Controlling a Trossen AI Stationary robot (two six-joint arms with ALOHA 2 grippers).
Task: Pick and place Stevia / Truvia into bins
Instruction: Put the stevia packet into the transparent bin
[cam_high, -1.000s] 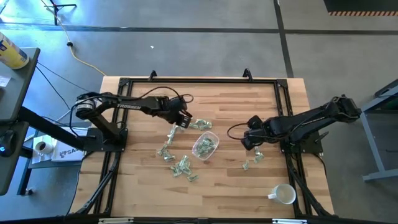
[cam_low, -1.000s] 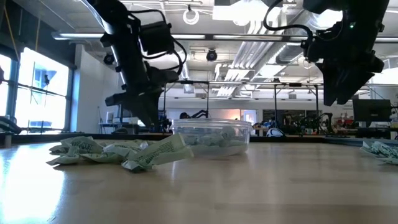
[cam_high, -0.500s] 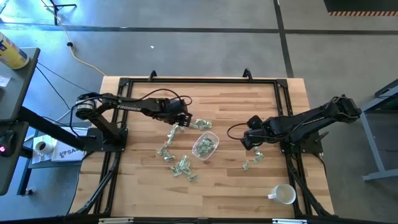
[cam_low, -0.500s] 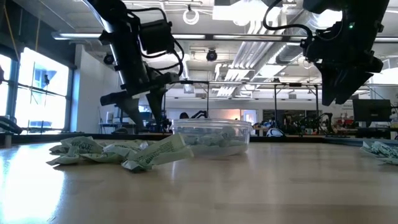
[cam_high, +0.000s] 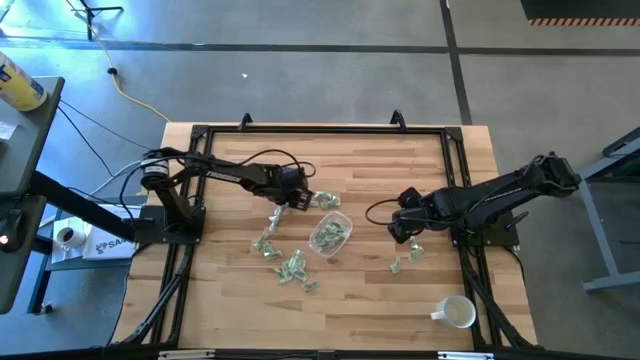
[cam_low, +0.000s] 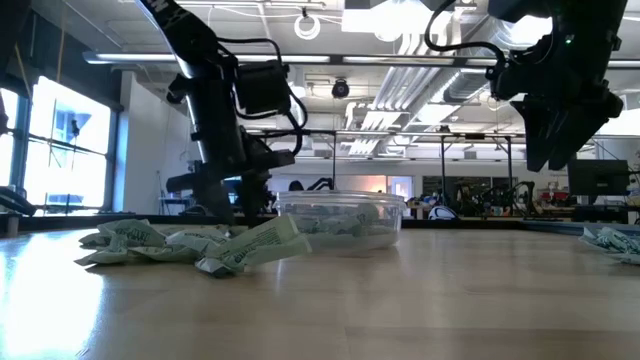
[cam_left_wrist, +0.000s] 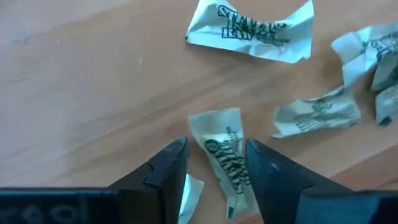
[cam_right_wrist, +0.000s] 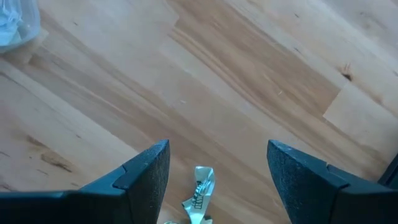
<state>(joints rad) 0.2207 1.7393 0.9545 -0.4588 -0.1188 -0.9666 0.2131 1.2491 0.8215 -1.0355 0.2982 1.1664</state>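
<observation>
Left gripper (cam_high: 297, 199) is low over the table (cam_high: 370, 160), just beside the clear container (cam_high: 330, 233) on its far-left side. In the left wrist view its fingers (cam_left_wrist: 163, 169) are spread with one crumpled sweetener packet (cam_left_wrist: 224, 155) lying between them; a gap shows on each side, so nothing is clamped. A corner of another packet (cam_left_wrist: 189, 198) pokes out by one finger, mostly hidden.

More packets lie nearby: (cam_left_wrist: 252, 29), (cam_left_wrist: 317, 114), and a couple cut off at the frame edge (cam_left_wrist: 370, 59).

Container sits mid-table with several packets already inside (cam_low: 340, 222); count not readable through the plastic.

Loose pile of packets (cam_high: 285, 262) on the near-left side of the container. In the low view they front the container (cam_low: 190, 245) and block the left gripper's tips, so contact with the table can't be judged there.

Right gripper (cam_high: 405, 228) hangs above the table, well right of the container, fingers (cam_right_wrist: 146, 171) wide apart and empty. One packet (cam_right_wrist: 199, 200) lies below it, partly cut off. A few more sit just beside it (cam_high: 408, 258).

White mug (cam_high: 457, 313) near the right front corner.
</observation>
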